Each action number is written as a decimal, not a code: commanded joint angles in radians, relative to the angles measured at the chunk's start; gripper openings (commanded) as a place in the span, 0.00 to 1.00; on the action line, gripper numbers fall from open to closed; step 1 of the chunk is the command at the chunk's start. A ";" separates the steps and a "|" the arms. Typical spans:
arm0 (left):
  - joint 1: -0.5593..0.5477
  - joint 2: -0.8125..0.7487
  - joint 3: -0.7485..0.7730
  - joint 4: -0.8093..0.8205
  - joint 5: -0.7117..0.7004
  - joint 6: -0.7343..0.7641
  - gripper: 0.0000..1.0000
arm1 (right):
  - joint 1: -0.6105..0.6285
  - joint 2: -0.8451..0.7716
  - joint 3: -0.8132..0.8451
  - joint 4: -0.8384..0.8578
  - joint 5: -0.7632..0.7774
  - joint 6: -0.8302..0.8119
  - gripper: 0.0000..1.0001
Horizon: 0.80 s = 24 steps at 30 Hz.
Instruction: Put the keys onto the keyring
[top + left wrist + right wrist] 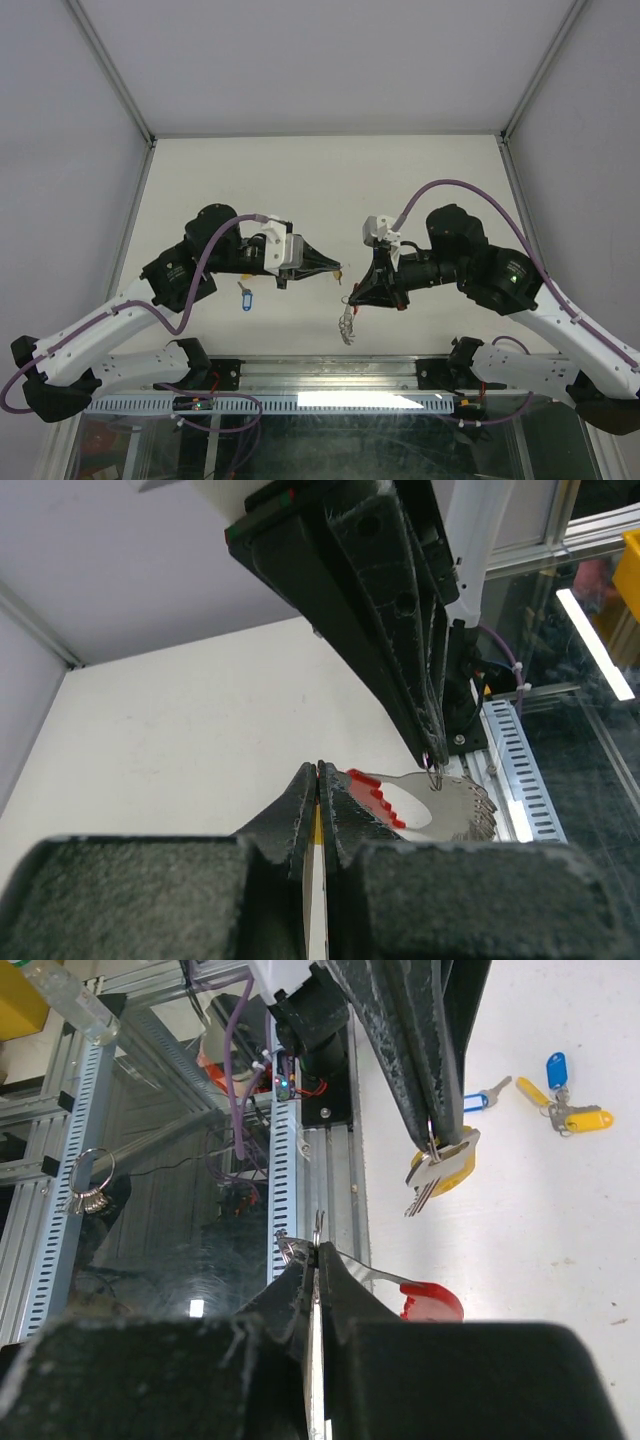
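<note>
**A:** White tabletop [300, 180], grey walls [60, 150] closing it in on three sides. Where is the keyring [425, 805] sitting?

**B:** It isn't sitting; it is hanging in the air over the near middle of the table. The right gripper [315, 1250] is pinching it with jaws fully closed, and the chain is dangling below.

**A:** And the left gripper [318, 772]?

**B:** It is clamping tight on a yellow key [441, 1165] and pointing it at the ring, near but seemingly not touching.

**A:** Which step, then?

**B:** Threading this key, I'd judge. The next move is calling for slow, fine lining-up of the key's hole with the chain's end.

**A:** Room to move?

**B:** Plenty far and sideways. The metal rail [330, 375] is running close on the near side. Loose keys [560, 1100] are lying on the left, close together.
</note>
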 commanded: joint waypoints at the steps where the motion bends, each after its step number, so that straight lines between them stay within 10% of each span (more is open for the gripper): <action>1: -0.008 -0.005 0.076 -0.007 0.101 0.019 0.00 | -0.003 -0.019 0.068 0.068 -0.078 -0.019 0.00; 14: 0.006 -0.038 0.072 -0.033 0.099 0.022 0.00 | -0.009 -0.013 0.114 0.186 -0.139 -0.011 0.00; 24: 0.220 -0.058 0.008 0.092 0.307 -0.084 0.00 | -0.279 0.058 0.025 0.523 -0.564 0.189 0.00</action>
